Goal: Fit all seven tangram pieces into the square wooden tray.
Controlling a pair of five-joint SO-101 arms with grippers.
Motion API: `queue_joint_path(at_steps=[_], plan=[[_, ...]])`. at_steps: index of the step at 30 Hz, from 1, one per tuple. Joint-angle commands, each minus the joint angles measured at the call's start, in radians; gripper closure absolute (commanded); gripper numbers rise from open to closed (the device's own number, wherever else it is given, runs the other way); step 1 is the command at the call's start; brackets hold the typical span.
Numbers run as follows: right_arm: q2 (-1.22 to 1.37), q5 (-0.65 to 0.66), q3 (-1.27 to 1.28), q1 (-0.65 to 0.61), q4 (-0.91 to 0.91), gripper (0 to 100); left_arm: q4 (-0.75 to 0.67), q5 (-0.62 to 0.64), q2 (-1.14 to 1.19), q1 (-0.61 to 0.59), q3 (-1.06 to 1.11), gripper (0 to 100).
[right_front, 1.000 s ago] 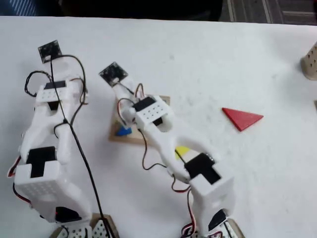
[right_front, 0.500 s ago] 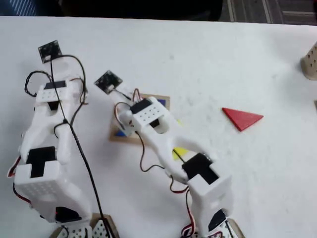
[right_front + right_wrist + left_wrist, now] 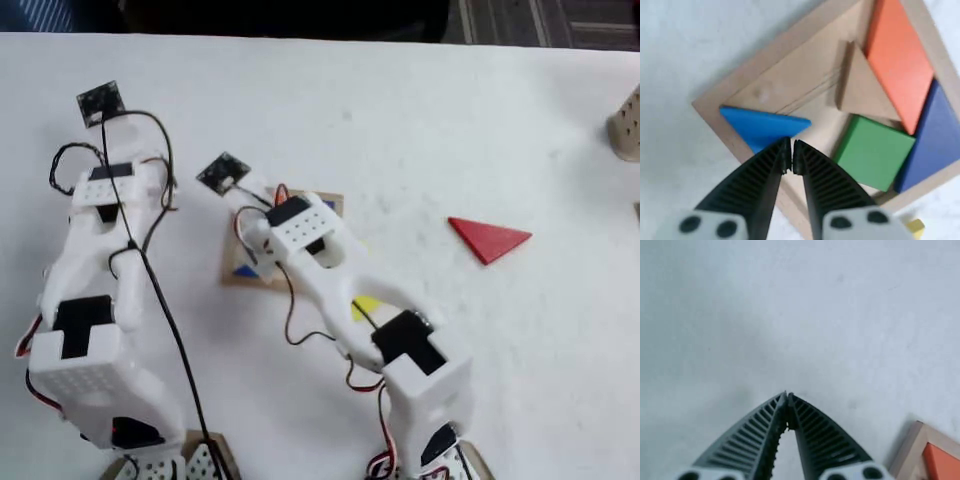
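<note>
Nudging the blue triangle (image 3: 762, 127) against the tray's (image 3: 715, 107) corner rim with the right end effector (image 3: 791, 155) pressed together, wrist swung sideways since a second ago. Holding the left end effector (image 3: 788, 405) pressed together over bare bench (image 3: 790, 315). Leaving red triangle (image 3: 488, 238), yellow piece (image 3: 366, 306) outside.

White table (image 3: 420, 110) under even light, dark room (image 3: 250, 15) beyond its far edge, perforated tan block (image 3: 627, 125) at its edge.

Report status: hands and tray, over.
Left hand shut, over white table. Right hand shut, tips at light blue triangle piece in square wooden tray. Red triangle piece, yellow piece outside tray.
</note>
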Motion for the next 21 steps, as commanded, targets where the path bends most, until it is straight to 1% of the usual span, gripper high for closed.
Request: queue_joint_path(at_steps=[1,5,9,15,17,19,21], plan=[[-0.071,0.003,-0.009,0.016,-0.068,98.1,-0.021,0.011,-0.008,0.005,-0.060,98],[-0.039,-0.051,0.011,0.001,-0.171,98.1,-0.021,0.011,-0.008,0.005,-0.060,98],[-0.025,-0.058,0.005,-0.013,-0.234,98.1,-0.021,0.011,-0.008,0.005,-0.058,98],[0.021,-0.048,0.005,-0.050,-0.248,98.1,-0.023,0.011,-0.008,0.005,-0.057,98],[0.033,0.000,0.006,-0.056,-0.236,98.1,-0.023,0.011,-0.008,0.005,-0.057,98],[0.039,0.069,0.002,-0.074,-0.193,98.1,-0.023,0.011,-0.008,0.004,-0.057,98],[0.041,0.107,0.002,-0.088,-0.143,98.1,-0.023,0.011,-0.008,0.004,-0.057,98]])
